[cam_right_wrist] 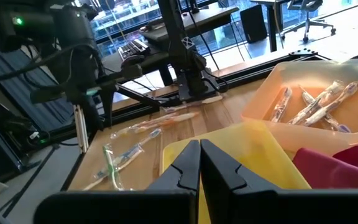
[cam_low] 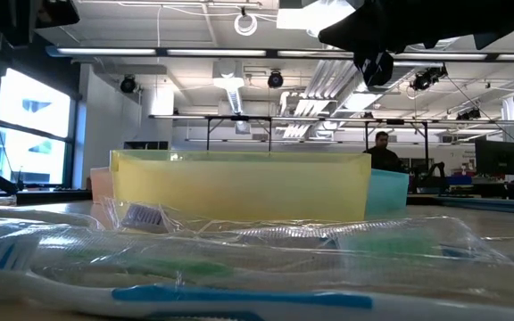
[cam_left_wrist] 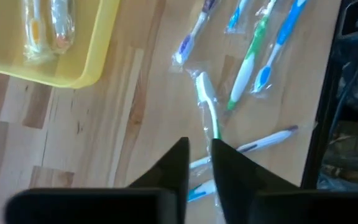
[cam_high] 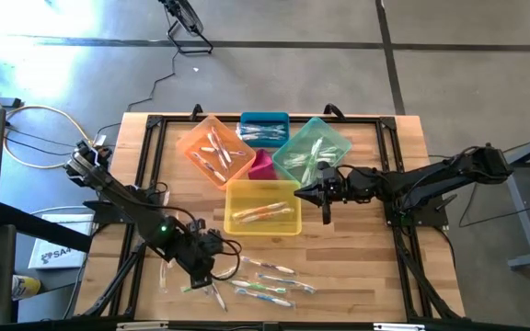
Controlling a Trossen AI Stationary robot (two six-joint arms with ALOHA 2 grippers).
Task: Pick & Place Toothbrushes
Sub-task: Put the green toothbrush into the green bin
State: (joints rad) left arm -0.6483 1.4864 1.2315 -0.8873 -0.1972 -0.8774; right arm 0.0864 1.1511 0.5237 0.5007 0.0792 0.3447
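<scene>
bins (cam_high: 263, 175) crowd table centre | toothbrushes (cam_high: 267, 280) litter front | right side free

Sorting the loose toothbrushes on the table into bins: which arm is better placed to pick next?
Left. The left gripper is above the loose toothbrushes, its fingers slightly open. The right gripper sits shut beside the yellow bin, away from the pile.

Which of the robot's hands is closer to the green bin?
The right hand. It hovers just beside the green bin, between it and the yellow bin. The left hand is far off, above the loose toothbrushes.
</scene>
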